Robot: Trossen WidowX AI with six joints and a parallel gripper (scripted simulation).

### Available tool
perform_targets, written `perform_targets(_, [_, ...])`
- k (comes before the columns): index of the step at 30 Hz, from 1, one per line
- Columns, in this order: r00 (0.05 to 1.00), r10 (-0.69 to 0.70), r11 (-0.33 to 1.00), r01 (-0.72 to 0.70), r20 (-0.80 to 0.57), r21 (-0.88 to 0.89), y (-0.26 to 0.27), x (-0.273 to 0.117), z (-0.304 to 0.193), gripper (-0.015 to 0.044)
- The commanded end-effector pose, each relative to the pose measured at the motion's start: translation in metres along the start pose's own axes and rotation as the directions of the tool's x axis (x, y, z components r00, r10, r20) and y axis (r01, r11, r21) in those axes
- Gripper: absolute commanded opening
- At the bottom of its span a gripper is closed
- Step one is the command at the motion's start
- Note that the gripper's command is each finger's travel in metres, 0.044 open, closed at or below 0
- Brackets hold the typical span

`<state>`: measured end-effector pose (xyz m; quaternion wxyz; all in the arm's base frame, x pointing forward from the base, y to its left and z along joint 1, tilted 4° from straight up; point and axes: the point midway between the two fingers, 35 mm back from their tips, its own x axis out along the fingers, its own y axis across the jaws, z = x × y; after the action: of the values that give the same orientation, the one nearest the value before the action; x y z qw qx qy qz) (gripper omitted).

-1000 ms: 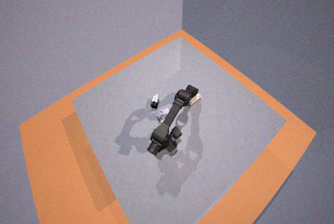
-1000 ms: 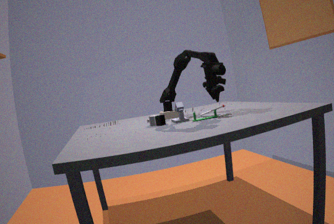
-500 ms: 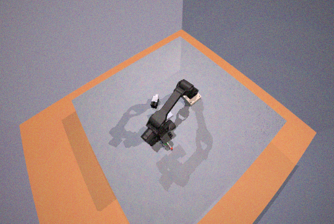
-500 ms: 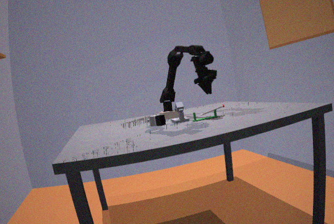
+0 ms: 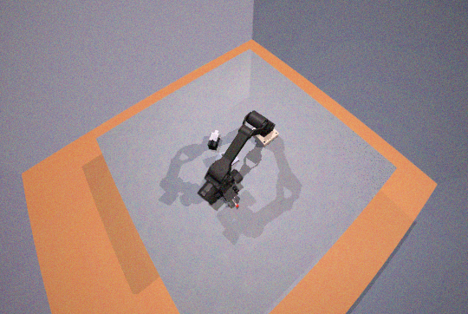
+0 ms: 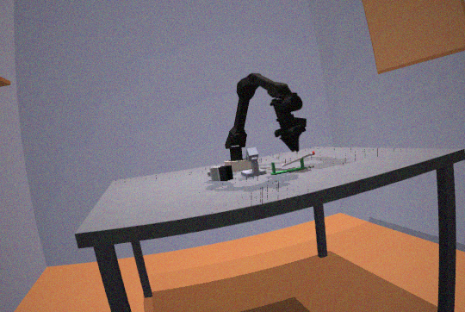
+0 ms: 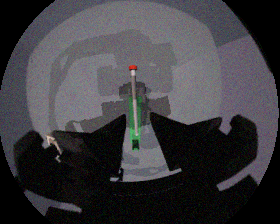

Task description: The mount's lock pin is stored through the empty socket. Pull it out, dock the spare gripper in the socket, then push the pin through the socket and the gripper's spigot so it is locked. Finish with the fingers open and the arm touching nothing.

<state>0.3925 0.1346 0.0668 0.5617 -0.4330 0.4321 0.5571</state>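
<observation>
The lock pin [image 6: 298, 159] [image 7: 134, 92], grey with a red end, is out of the mount. It lies tilted on the green rack [image 6: 286, 171] [image 7: 131, 119], its red end raised. My gripper [image 6: 295, 150] [image 7: 138, 116] points down just above the pin, fingers partly open on either side of its line in the wrist view, holding nothing. The pale grey mount [image 6: 252, 163] stands beside the rack; the arm mostly hides it in the top view, and its socket hole is too small to make out. The spare gripper [image 5: 214, 140] [image 6: 222, 172], a black and white block, lies apart from the mount.
The arm's beige base block [image 5: 268, 137] [image 6: 238, 165] stands behind the mount. The arm arches over the table from it. The table's dark front edge [image 6: 207, 215] runs well in front of the objects.
</observation>
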Motion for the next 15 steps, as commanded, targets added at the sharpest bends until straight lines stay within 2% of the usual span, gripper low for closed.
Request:
perform_targets(1, [1.0,0.011,1.0,-0.011,-0.005,0.006,0.002,0.011,-0.003,0.018])
perform_targets(15, [1.0,0.011,1.0,-0.011,-0.005,0.006,0.002,0.033,-0.007,0.018])
